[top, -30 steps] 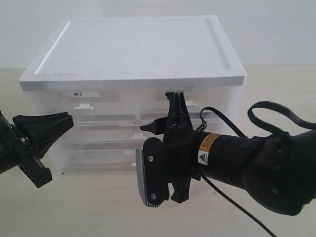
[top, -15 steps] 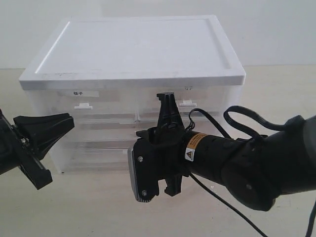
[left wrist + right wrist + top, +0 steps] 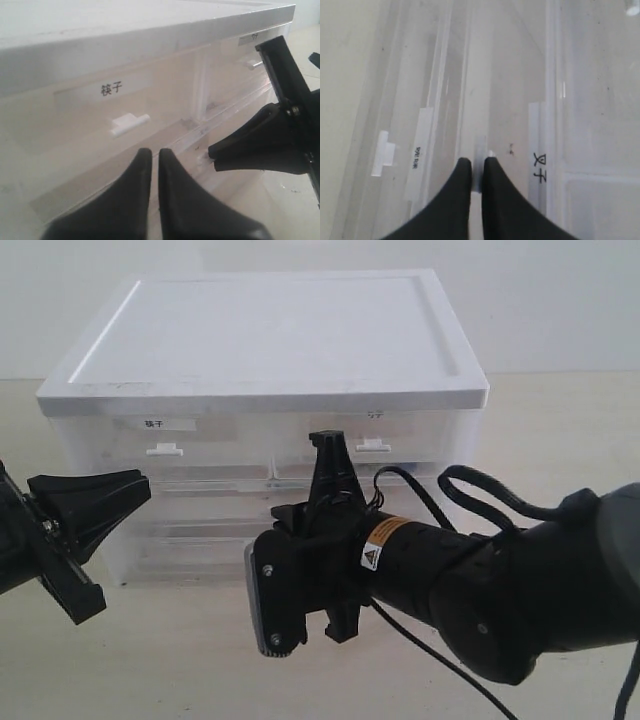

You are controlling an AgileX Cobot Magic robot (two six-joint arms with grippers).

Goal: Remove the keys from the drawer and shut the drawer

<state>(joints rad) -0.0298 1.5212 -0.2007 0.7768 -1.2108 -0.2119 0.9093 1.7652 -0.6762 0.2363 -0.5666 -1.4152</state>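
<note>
Shifted over the last second: right arm (image 3: pixel 520 590) swung toward the left arm's side and a little lower. Tip of the right claw (image 3: pixel 326 443) now off the nearer white handle (image 3: pixel 372 445) and right of the upright seam between the two upper drawers; cabinet (image 3: pixel 270 340) turned slightly.

Nearest the exterior camera: grey-edged wrist housing of the right arm. Yellow warning sticker (image 3: pixel 372 557) just behind that housing, and black cable (image 3: pixel 470 485) looping back from the claw over the forearm.

Right claw closed, fingers (image 3: pixel 462 180) side by side with only a thin slit. Pale strip of the cabinet front showing in that slit; whether pinched or merely touched, not discernible. On either side of this claw, one printed label on each upper drawer.

Left claw (image 3: pixel 140 485) well apart from the right claw, low beside the cabinet's front corner. Likewise closed and empty, tips pointing at the drawer front.

Just beyond the left claw's tips: small white tab handle (image 3: pixel 130 124), with left label (image 3: pixel 111 89) above it.

No drawers seen pulled out.

Keys not discernible in any view; contents blurred behind the frosted plastic.

Farthest beyond both claws: flat white cabinet top with raised rim, beige table (image 3: pixel 560 430), pale wall (image 3: pixel 560 300).
</note>
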